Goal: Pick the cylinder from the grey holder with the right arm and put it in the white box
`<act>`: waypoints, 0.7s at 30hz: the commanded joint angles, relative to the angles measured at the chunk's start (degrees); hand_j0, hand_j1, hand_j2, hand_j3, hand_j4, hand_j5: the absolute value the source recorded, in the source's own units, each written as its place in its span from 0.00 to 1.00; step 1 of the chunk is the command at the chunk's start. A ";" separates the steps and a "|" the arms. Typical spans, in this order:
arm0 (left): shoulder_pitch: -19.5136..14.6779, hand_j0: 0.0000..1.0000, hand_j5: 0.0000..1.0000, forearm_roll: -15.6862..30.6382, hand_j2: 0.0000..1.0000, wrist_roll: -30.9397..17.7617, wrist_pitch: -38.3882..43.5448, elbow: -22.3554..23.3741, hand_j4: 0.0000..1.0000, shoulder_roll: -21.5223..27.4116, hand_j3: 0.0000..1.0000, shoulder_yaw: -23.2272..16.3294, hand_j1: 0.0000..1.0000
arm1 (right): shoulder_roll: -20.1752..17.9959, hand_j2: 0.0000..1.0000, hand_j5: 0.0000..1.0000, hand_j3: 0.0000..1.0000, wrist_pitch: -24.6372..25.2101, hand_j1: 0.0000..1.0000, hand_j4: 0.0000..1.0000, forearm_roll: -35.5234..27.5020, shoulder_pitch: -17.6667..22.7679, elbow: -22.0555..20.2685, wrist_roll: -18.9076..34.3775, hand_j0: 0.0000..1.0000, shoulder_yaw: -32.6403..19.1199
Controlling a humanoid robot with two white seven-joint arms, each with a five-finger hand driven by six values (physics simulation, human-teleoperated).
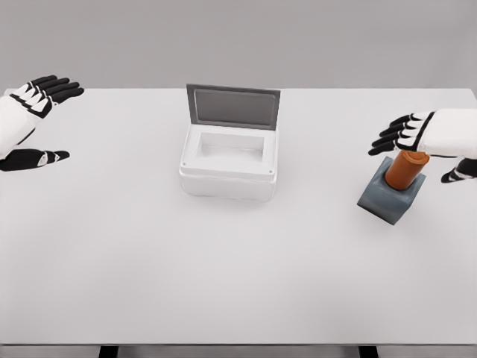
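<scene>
White table point(238, 283) (matte, bare foreground), grey backdrop.

White table point(149, 283) carries open white box point(229, 168) at centre, grey holder point(385, 200) at right.

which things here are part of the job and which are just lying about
Part of the job:
- orange cylinder, standing in the grey holder
- white box, lid up
- right hand, open above the cylinder

Just there:
- white table
- left hand, open at the left edge
</scene>
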 commanded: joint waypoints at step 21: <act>0.00 1.00 1.00 0.36 1.00 0.03 -0.05 -0.46 1.00 -0.21 1.00 0.02 1.00 | 5.50 0.99 0.99 0.99 0.17 0.99 0.99 2.44 -1.06 9.38 -0.03 0.99 4.21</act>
